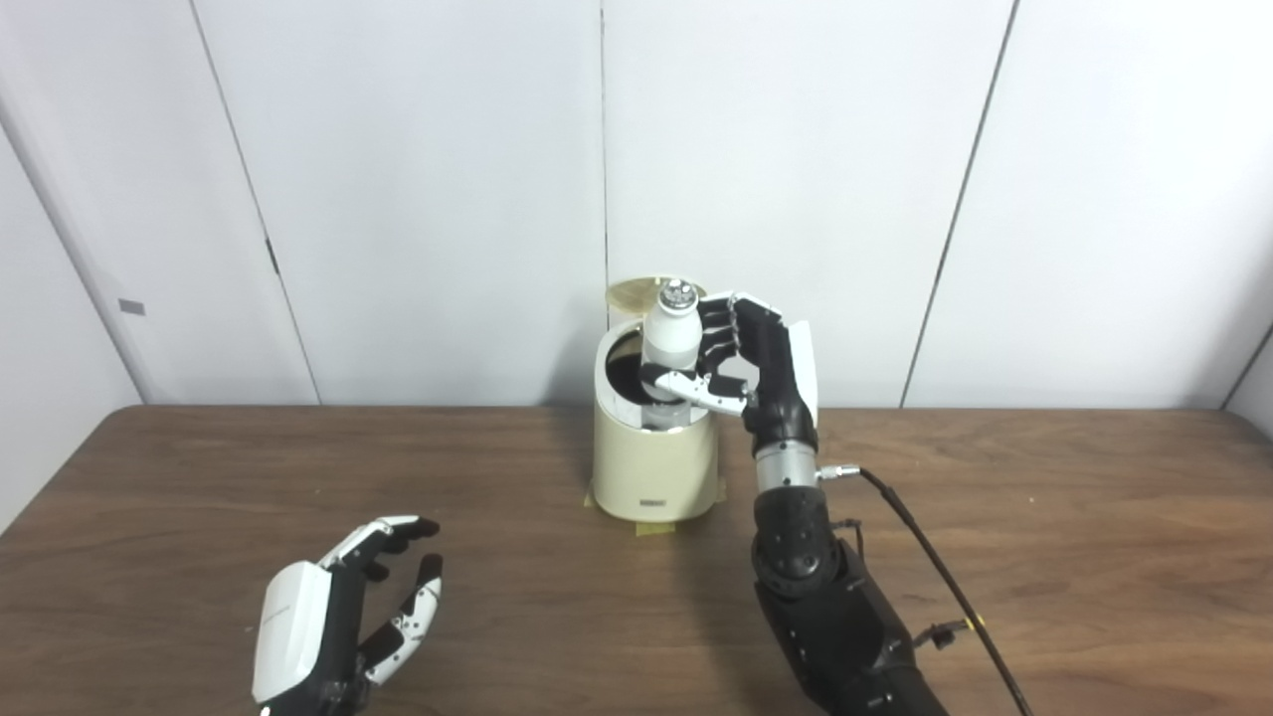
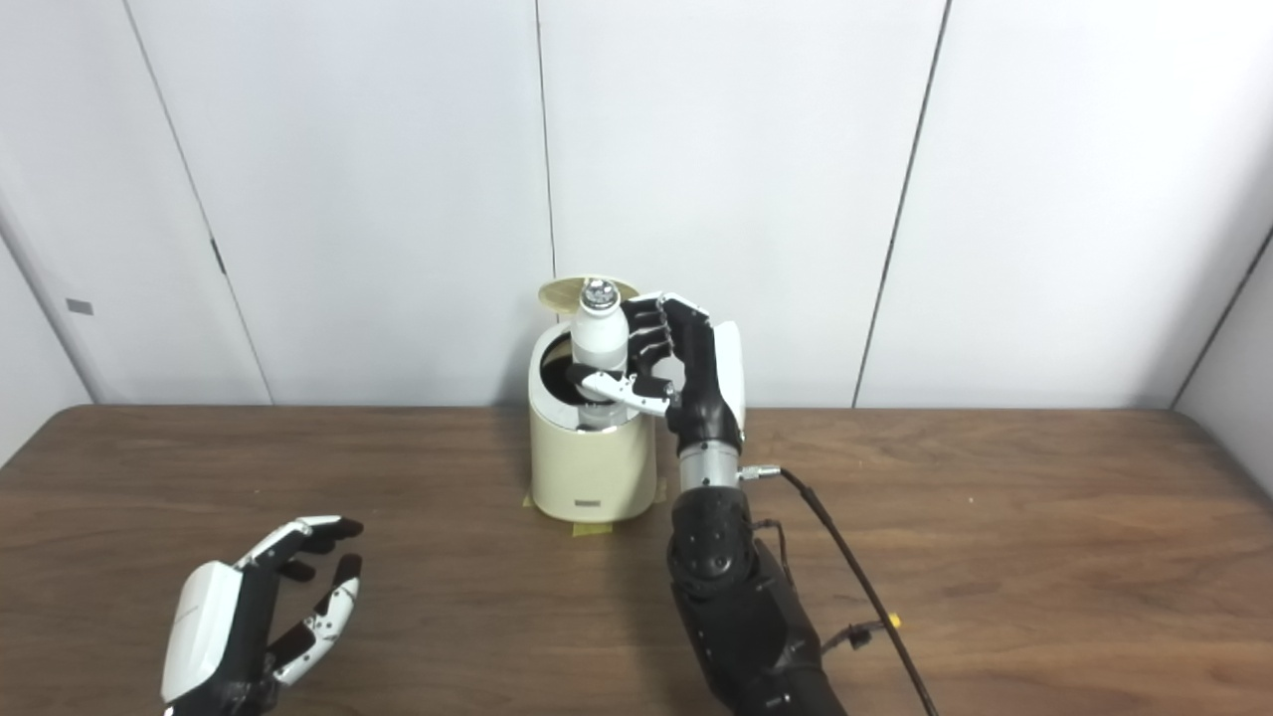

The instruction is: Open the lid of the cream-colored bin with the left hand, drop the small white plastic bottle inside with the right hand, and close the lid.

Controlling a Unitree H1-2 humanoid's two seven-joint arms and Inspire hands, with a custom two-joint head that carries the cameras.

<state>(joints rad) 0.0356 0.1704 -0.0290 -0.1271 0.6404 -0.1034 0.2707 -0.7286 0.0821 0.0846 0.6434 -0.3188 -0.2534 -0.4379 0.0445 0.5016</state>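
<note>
Nearest, the left robot hand (image 1: pixel 343 617) hovers empty over the table (image 1: pixel 1044 517), fingers spread. The right robot hand (image 1: pixel 741 363) grips the upright bottle (image 1: pixel 668 338) mid-body above the open bin (image 1: pixel 651 467), lid (image 1: pixel 636 291) raised. The bottle looks light, rigid and smooth, so probably slippery.

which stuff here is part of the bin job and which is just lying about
Part of the job:
cream-colored bin
lid, standing open
small white plastic bottle, held over the opening
right hand
left hand, empty

Lying about:
black cable
yellow tape under the bin
</note>
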